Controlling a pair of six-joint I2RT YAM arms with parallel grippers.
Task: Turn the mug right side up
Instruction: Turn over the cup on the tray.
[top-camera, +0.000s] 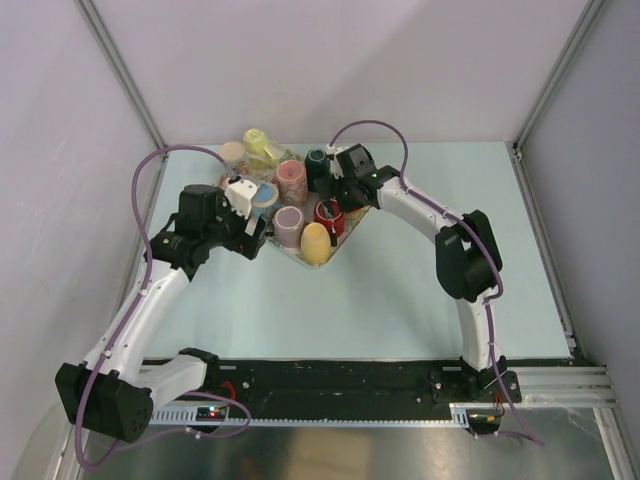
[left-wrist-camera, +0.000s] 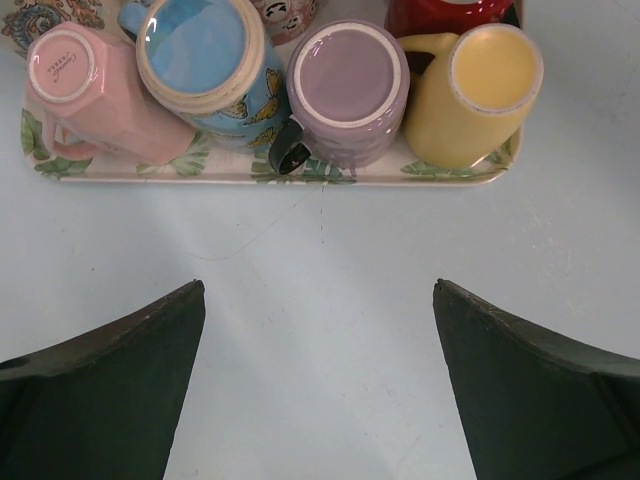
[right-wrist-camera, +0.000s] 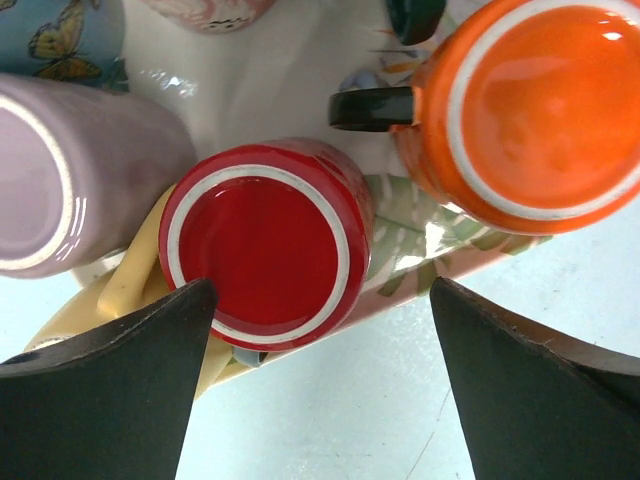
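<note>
Two claws flank a leaf-patterned tray (left-wrist-camera: 160, 170) crowded with mugs, set toward the back of the pale blue worktop (top-camera: 400, 300).

Left of the tray, the left claw (left-wrist-camera: 318, 285) hangs over bare worktop just off the tray's edge. Its dark fingers are spread wide with nothing between them.

Along that edge of the tray, as the left wrist sees it, four mugs stand in a row, every one base up:
- a pink mug (left-wrist-camera: 85, 95) at the tray's left corner
- a blue mug (left-wrist-camera: 200, 55) with butterflies on its side
- a lavender mug (left-wrist-camera: 348, 85)
- a yellow mug (left-wrist-camera: 480, 90) at the tray's right corner, its handle turned toward the lavender one

Further in on the tray, just behind the yellow mug, stands the red mug (right-wrist-camera: 262, 240). It is upside down, its red base ringed in white facing up, close to the tray's right-hand edge. To its right on the tray is an orange mug (right-wrist-camera: 540, 110), also base up, its black handle pointing back toward the tray's middle.

At the tray's right side the right claw (right-wrist-camera: 322, 283) hovers over the red mug, fingers wide apart and gripping nothing. In the wrist view its left finger overlaps the edge of the mug's base. I cannot tell whether the two touch.
</note>
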